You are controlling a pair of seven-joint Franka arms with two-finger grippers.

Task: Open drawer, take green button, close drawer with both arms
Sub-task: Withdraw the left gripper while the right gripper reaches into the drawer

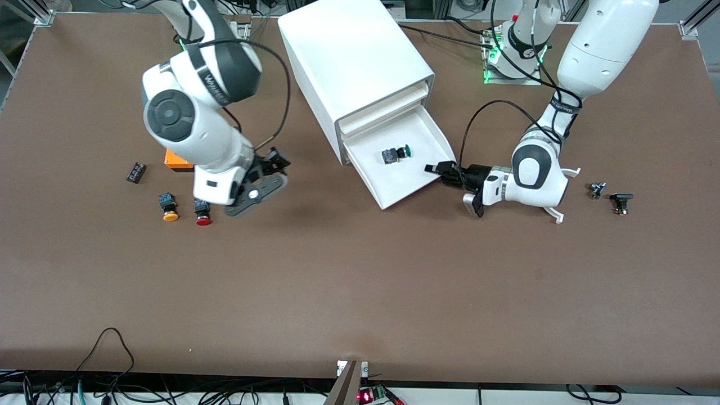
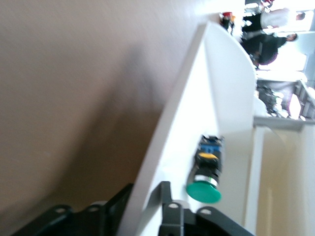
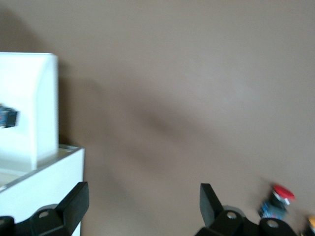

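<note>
- We found the drawer [image 1: 406,163] open, left gripper [image 1: 440,170] loose astride its side wall.
- Right gripper [image 1: 270,179] hung spread over the table; next, we judged, it must reach the button [image 1: 395,153].

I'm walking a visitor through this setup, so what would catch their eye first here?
First the white cabinet with its lowest drawer pulled open, a green button lying inside. The left gripper has its jaws astride the drawer's side wall. The right gripper hangs open above the table near a red button and an orange button.
</note>
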